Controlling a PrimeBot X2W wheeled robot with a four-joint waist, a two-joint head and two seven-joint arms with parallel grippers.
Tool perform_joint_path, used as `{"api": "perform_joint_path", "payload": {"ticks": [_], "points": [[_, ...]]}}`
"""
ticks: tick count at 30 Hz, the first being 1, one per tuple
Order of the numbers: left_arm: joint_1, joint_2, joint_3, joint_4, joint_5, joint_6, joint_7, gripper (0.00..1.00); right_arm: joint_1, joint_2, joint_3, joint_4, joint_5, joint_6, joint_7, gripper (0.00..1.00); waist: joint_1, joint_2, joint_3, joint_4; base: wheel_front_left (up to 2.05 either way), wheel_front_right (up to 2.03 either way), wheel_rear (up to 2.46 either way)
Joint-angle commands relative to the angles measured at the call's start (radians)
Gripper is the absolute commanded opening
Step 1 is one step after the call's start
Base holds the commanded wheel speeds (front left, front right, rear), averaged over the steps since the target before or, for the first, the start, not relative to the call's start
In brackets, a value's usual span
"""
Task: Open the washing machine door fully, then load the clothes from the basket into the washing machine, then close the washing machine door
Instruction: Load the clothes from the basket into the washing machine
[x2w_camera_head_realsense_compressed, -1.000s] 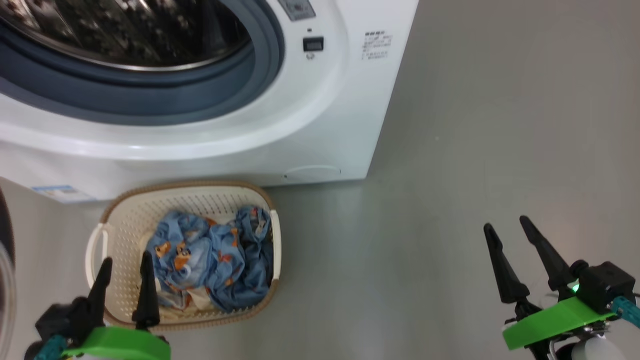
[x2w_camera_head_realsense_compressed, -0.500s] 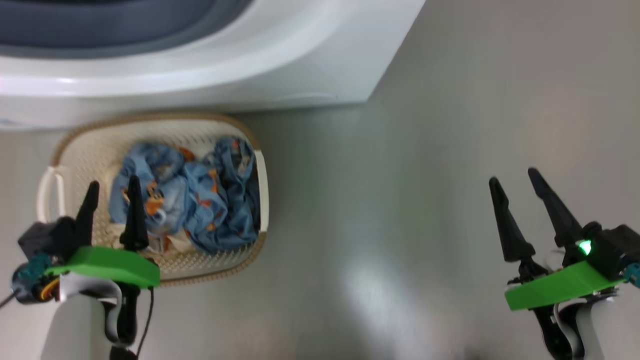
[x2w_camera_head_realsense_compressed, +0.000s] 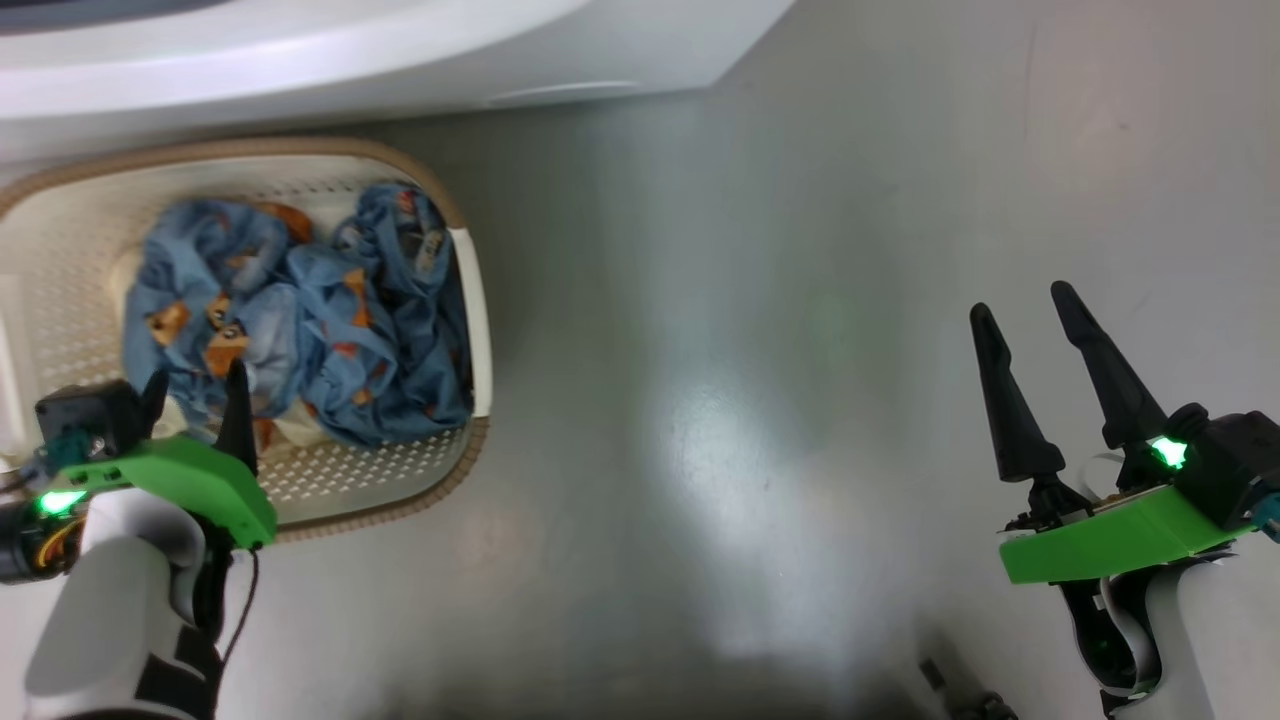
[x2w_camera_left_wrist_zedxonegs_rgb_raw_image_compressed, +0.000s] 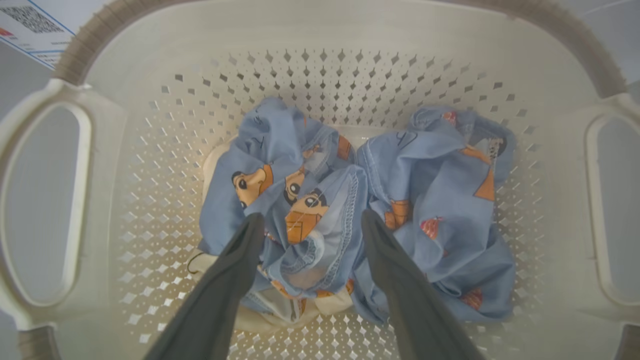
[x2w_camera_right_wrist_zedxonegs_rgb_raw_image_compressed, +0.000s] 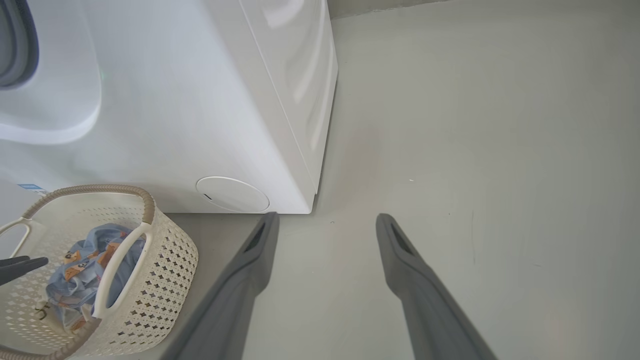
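Note:
The cream basket (x2w_camera_head_realsense_compressed: 478, 300) stands on the floor against the front of the white washing machine (x2w_camera_head_realsense_compressed: 300, 60). Crumpled light-blue clothes (x2w_camera_head_realsense_compressed: 330, 310) with orange print fill it, with cream fabric underneath. My left gripper (x2w_camera_head_realsense_compressed: 196, 372) hangs open over the basket's near side. In the left wrist view its fingers straddle a fold of the clothes (x2w_camera_left_wrist_zedxonegs_rgb_raw_image_compressed: 440, 190) just above the pile, left gripper (x2w_camera_left_wrist_zedxonegs_rgb_raw_image_compressed: 312, 216) holding nothing. My right gripper (x2w_camera_head_realsense_compressed: 1021, 300) is open over bare floor far to the right. The washing machine door is out of view.
In the right wrist view the washing machine (x2w_camera_right_wrist_zedxonegs_rgb_raw_image_compressed: 200, 100) corner sits just ahead of my right gripper (x2w_camera_right_wrist_zedxonegs_rgb_raw_image_compressed: 326, 216), with a round cover (x2w_camera_right_wrist_zedxonegs_rgb_raw_image_compressed: 232, 194) low on its front. The basket (x2w_camera_right_wrist_zedxonegs_rgb_raw_image_compressed: 170, 260) is to the left. Grey floor (x2w_camera_head_realsense_compressed: 750, 350) stretches between the arms.
The head camera has tilted down, so the drum opening has left the picture. My left gripper has dropped lower over the clothes in the basket. The right gripper has also moved lower.

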Motion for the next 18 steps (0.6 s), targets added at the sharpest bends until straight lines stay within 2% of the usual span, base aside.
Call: {"api": "perform_joint_path", "payload": {"ticks": [1,10,18], "points": [[0.005,0.048,0.02,0.018,0.013,0.007,0.012,1.0,0.027,-0.001,0.02,-0.025,-0.01,0.003,-0.005,1.0,0.0,0.0,0.027,-0.023,0.0,0.0,0.0],[-0.14,0.1,0.012,0.196,0.01,0.014,0.043,1.0,0.042,0.009,0.006,-0.047,-0.014,0.003,-0.005,1.0,0.0,0.0,0.098,-0.036,0.0,0.0,0.0],[-0.239,0.126,0.004,0.282,0.004,0.031,0.068,1.0,0.031,0.013,0.007,-0.065,-0.016,0.003,-0.005,1.0,0.0,0.0,0.17,-0.034,0.0,0.0,0.0]]}}
